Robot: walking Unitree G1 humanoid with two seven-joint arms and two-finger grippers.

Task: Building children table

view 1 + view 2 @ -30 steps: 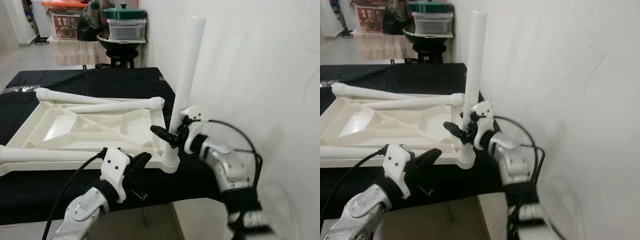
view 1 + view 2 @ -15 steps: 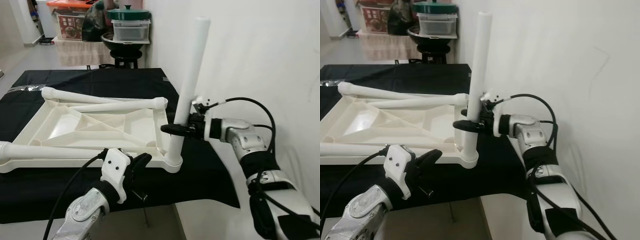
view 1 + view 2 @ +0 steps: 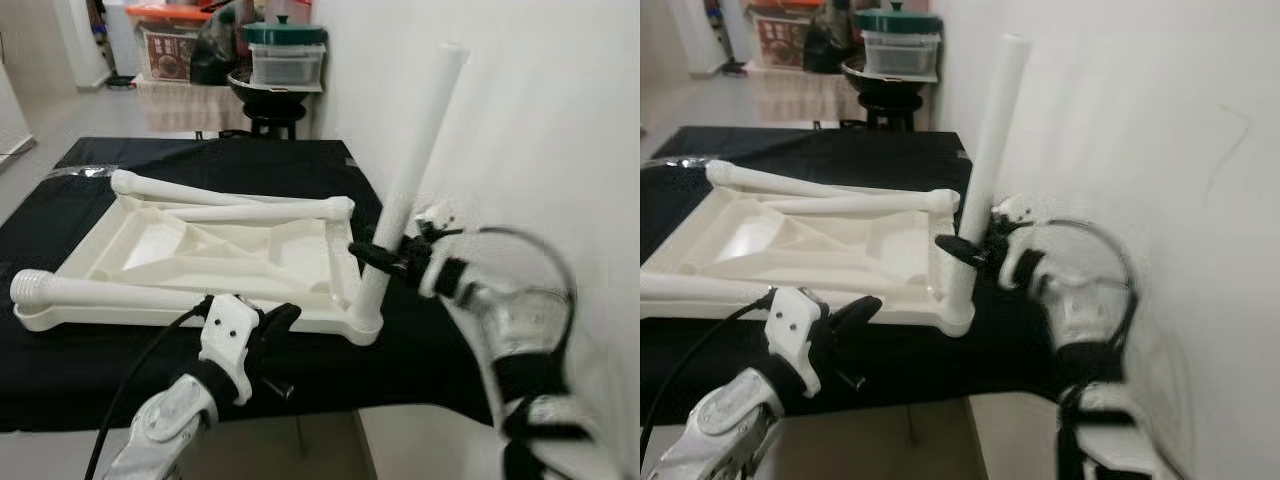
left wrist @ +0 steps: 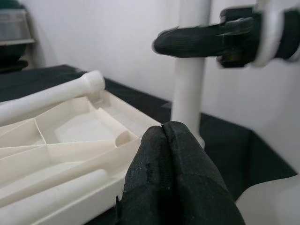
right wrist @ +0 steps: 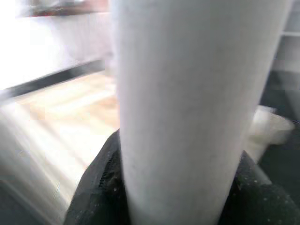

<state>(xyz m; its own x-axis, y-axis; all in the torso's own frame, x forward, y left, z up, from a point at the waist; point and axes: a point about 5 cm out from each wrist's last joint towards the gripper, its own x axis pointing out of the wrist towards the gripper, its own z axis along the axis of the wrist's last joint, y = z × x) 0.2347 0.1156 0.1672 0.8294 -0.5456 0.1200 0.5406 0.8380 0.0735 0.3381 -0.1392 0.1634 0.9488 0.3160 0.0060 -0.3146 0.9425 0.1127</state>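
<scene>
Right claw (image 3: 385, 250) is clamped round the upright leg (image 3: 415, 160), which stands tilted in the near right corner socket of the upturned tabletop (image 3: 200, 260) on the black-draped worktop (image 3: 420, 345). Leg-fitting is the step underway; next it wants straightening and seating home. Left claw (image 4: 176, 183) hovers pinched shut, empty, by the near edge.

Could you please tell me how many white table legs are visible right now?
4: an upright leg in the tabletop's near right corner, held by the right gripper; two legs lying across its far side; one along its near edge.
</scene>
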